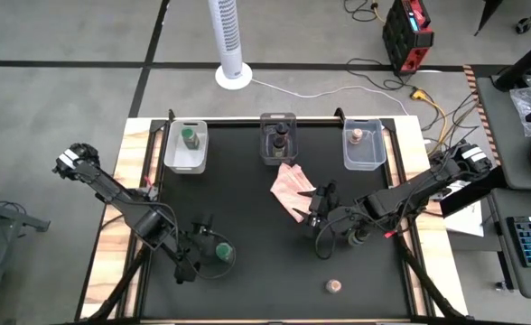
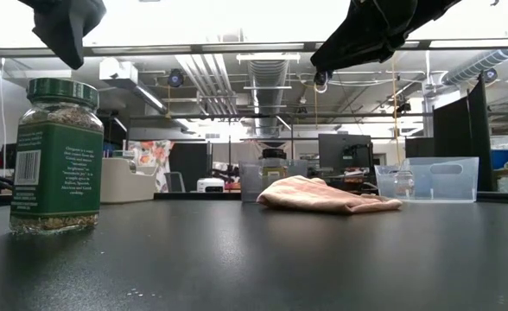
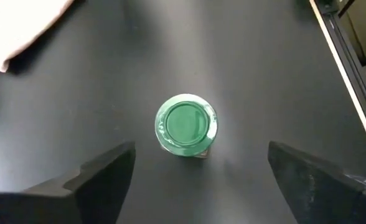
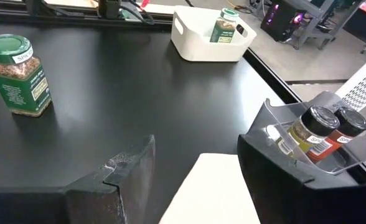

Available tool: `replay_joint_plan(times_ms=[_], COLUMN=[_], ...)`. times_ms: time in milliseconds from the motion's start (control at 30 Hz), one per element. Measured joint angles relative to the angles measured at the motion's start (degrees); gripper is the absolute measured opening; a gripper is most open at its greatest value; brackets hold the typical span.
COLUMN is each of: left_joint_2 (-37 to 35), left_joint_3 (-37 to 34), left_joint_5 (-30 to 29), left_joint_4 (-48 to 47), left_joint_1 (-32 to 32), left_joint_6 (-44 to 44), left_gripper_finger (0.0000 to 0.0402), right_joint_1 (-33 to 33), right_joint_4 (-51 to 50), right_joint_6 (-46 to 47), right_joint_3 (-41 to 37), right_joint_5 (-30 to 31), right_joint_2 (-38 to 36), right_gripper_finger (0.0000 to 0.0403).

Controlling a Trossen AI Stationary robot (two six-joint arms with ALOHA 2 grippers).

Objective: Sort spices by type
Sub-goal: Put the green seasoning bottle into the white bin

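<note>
A black table seen from above, with three bins in a row along its far edge and a crumpled pink cloth (image 1: pixel 292 189) near the middle. The cloth serves as the landmark here.

Sorting looks a little over half done. The white bin (image 1: pixel 186 147), beyond the cloth and toward the left arm's side, holds one green-lidded jar (image 1: pixel 188 136). The middle clear bin (image 1: pixel 278 138), just beyond the cloth, holds two dark-lidded jars (image 1: pixel 279 137). The third clear bin (image 1: pixel 364 145), beyond the cloth toward the right arm's side, holds one tan-lidded jar (image 1: pixel 358 135).

Three jars remain loose on the table, one of them partly hidden under the right arm. A second green-lidded spice jar (image 1: pixel 221 250) stands upright nearer than the cloth, on the left arm's side. A small tan-lidded jar (image 1: pixel 334 287) sits well nearer than the cloth, close to the front edge.

The left gripper (image 1: pixel 207 236) hangs right above the loose green jar, fingers spread wide on either side of it, not touching it and holding nothing. By the look of it, this jar is next to go, likely to the white bin.

The right gripper (image 1: pixel 321 207) hovers just beside the cloth's near edge, fingers partly apart and empty.
</note>
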Motion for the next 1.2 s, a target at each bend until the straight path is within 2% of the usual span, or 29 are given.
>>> replay_joint_plan(times_ms=[167,567,767,1000,1200], left_joint_2=[0.05,3.81,6.26,10.13,11.44], left_joint_3=[0.00,0.00,0.00,-0.13,-0.15], left_joint_5=[-0.10,-3.53,-2.87,0.48,0.56], left_joint_4=[0.00,1.57,4.84,6.49,7.10], left_joint_1=[0.02,0.64,1.58,3.06,3.21], left_joint_6=[0.15,1.71,4.41,6.23,7.20], left_gripper_finger=[0.0367,0.0368,0.0367,0.0366,0.0366], right_joint_1=[0.00,0.00,0.00,0.00,0.00], right_joint_4=[0.00,0.00,0.00,-0.02,-0.04], right_joint_6=[0.00,0.00,0.00,-0.02,-0.01], right_joint_3=[0.00,0.00,0.00,-0.04,-0.26], right_joint_5=[0.02,0.02,0.02,0.01,0.00], right_joint_2=[0.00,0.00,0.00,0.00,0.00], right_gripper_finger=[0.0219,0.0219,0.0219,0.0219,0.0219])
